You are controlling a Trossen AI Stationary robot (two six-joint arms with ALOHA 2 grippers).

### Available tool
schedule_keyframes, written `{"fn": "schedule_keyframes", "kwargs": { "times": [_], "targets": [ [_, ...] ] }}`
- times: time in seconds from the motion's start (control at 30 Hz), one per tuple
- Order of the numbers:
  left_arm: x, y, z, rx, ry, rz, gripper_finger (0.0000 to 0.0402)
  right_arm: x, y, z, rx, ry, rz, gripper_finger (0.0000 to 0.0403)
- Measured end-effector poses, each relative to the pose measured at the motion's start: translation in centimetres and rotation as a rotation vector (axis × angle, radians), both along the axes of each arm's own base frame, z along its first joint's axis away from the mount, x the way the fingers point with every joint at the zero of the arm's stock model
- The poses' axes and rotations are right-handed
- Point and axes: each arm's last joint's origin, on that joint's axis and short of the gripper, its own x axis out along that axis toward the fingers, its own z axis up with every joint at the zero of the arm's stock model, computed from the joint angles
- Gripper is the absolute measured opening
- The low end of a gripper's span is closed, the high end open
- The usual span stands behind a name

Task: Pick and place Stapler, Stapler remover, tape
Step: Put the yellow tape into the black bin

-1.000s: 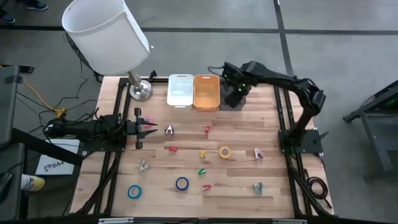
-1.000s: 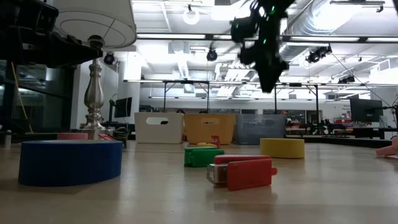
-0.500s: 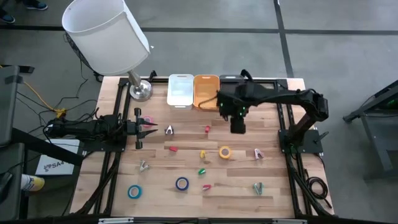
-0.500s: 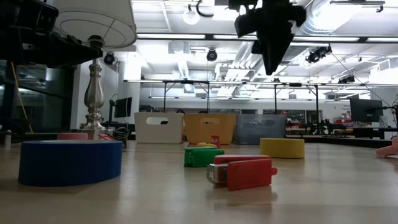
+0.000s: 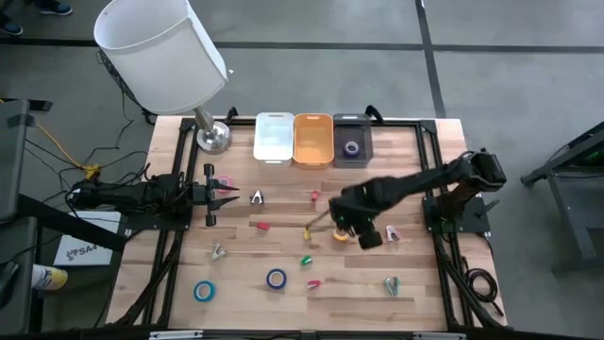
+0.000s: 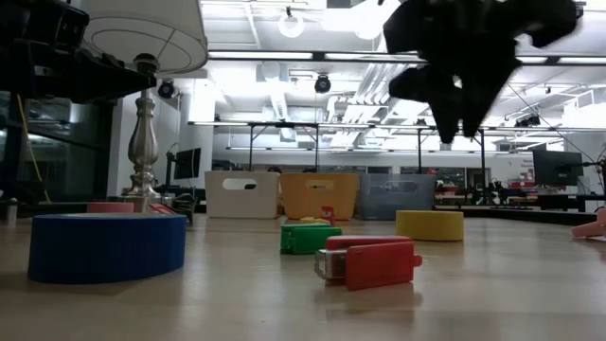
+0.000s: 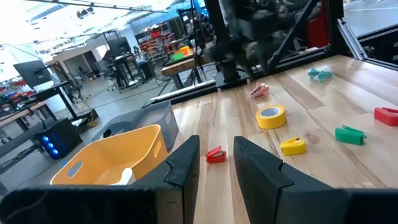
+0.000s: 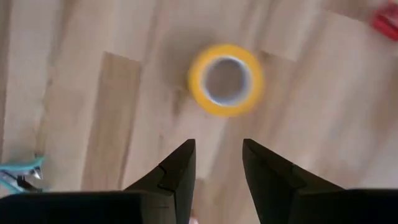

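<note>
The yellow tape roll (image 8: 225,78) lies flat on the table, right under my open right gripper (image 8: 217,163), which moves above it (image 5: 353,227) without touching. In the high view the roll (image 5: 338,234) peeks out beside the gripper. A purple tape roll (image 5: 352,147) lies in the grey bin (image 5: 352,130). Two bluish rolls (image 5: 204,291) (image 5: 276,279) lie near the near edge. Small red (image 5: 314,195), yellow (image 5: 308,234) and green (image 5: 306,260) staplers and staple removers (image 5: 256,197) (image 5: 392,283) are scattered about. My left gripper (image 5: 215,194) waits open at the table's left edge.
A white bin (image 5: 274,137), an orange bin (image 5: 313,140) and the grey bin stand in a row at the far edge. A lamp with a white shade (image 5: 162,52) stands at the far left corner. A pink staple remover (image 5: 392,233) lies just right of my right gripper.
My right arm has swung from above the grey bin at the far edge toward the near edge and a little left, and is still moving over the yellow tape roll. With the arm gone, the purple roll in the grey bin shows.
</note>
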Motion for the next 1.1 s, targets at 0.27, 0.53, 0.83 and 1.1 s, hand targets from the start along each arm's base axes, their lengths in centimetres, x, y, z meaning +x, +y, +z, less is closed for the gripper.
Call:
{"fn": "schedule_keyframes", "kwargs": {
  "times": [0.27,0.53,0.83,1.1],
  "targets": [
    [0.0,0.0,0.0,0.000,0.000,0.000,0.0096,-0.4,1.6,-3.7,-0.019,-0.112,0.071,0.0124],
    [0.0,0.0,0.0,0.000,0.000,0.000,0.0096,-0.7,1.4,-5.1,-0.056,-0.142,0.101,0.0124],
    [0.0,0.0,0.0,0.000,0.000,0.000,0.0096,-0.2,1.5,-5.9,-0.057,-0.168,0.127,0.0124],
    [0.0,0.0,0.0,0.000,0.000,0.000,0.0096,0.7,1.7,-7.5,-0.057,-0.168,0.121,0.0124]
  ]
}}
